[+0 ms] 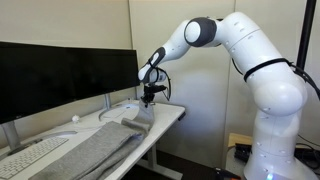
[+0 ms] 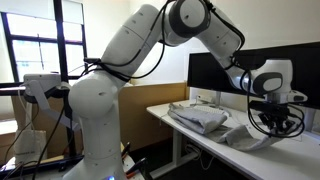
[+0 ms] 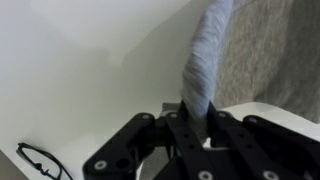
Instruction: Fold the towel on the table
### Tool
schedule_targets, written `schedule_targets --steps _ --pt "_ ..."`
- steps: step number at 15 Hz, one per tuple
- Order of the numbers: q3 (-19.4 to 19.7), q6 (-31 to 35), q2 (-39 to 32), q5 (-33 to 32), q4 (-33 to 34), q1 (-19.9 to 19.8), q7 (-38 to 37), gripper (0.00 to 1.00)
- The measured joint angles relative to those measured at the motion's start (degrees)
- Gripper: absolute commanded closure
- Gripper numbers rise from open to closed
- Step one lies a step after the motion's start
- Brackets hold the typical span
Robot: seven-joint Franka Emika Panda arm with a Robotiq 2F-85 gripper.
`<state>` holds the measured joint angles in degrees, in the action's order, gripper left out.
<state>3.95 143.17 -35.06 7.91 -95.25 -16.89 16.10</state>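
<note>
The grey-brown towel (image 1: pixel 95 148) lies along the white table (image 1: pixel 170 112), partly bunched, and shows in both exterior views (image 2: pixel 205 118). My gripper (image 1: pixel 148 99) is above the towel's end near the table's corner, shut on a corner of the towel and lifting it. In an exterior view the gripper (image 2: pixel 272 122) holds a lifted flap of towel (image 2: pixel 248 138). In the wrist view a strip of towel (image 3: pixel 205 60) rises from between the closed jaws (image 3: pixel 195 118), with more towel at the upper right.
Black monitors (image 1: pixel 60 75) stand along the back of the table. A white keyboard (image 1: pixel 30 155) lies beside the towel. A small white object (image 1: pixel 75 119) sits near the monitor stand. A wooden partition (image 2: pixel 150 105) stands behind the robot base.
</note>
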Motion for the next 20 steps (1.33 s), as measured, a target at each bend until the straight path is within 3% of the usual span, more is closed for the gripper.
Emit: schedule_targets --steps 5,11,17,20 --pt "0.8 -0.6 6.7 -4.4 -5.2 2.2 -1.2 0.93" --pt "1.8 -0.6 12.8 -12.7 -11.0 9.8 -7.9 0.93" --pt "1.3 -0.6 18.1 -16.9 -16.5 16.1 -12.7 0.93" --pt "1.1 -1.8 20.4 -17.5 -18.8 17.3 -13.4 0.85"
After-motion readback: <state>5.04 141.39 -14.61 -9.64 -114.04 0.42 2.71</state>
